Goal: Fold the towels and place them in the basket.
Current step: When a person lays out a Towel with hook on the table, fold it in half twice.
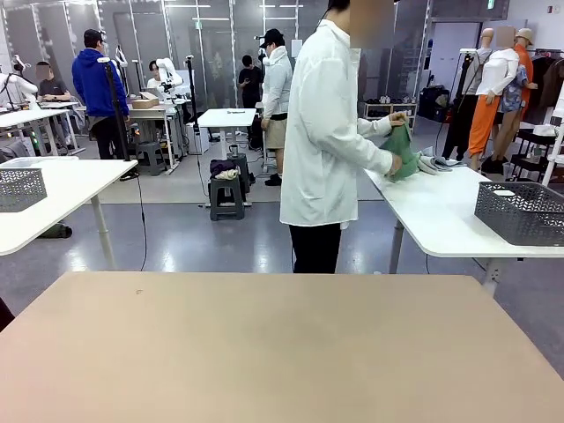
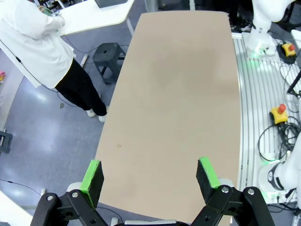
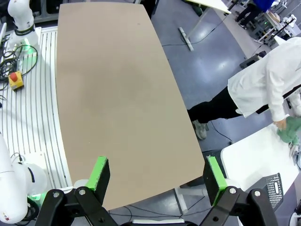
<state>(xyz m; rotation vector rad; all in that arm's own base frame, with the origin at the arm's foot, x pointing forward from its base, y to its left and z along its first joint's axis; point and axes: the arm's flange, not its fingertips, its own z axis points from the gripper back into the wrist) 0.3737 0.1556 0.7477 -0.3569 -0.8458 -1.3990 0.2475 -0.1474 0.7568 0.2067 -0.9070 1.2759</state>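
Observation:
A person in a long white coat (image 1: 324,132) stands beyond the far edge of the tan table (image 1: 282,352), turned to a white side table (image 1: 441,220). Their hands hold a sea-green towel (image 1: 401,152), which also shows at the right edge of the right wrist view (image 3: 290,134). Pale grey cloths (image 1: 434,162) lie beside it on that table. A dark grey mesh basket (image 1: 522,213) stands on the same white table, its corner seen from above (image 3: 274,188). My left gripper (image 2: 150,178) hangs open high above the tan table. My right gripper (image 3: 157,176) is open too, with nothing between its fingers.
A second grey basket (image 1: 19,189) sits on a white table at the left. A dark stool (image 1: 226,192) with cloths on it stands on the floor behind. The arm bases (image 2: 263,28) and red-buttoned stop boxes (image 2: 280,113) lie along the tan table's robot side.

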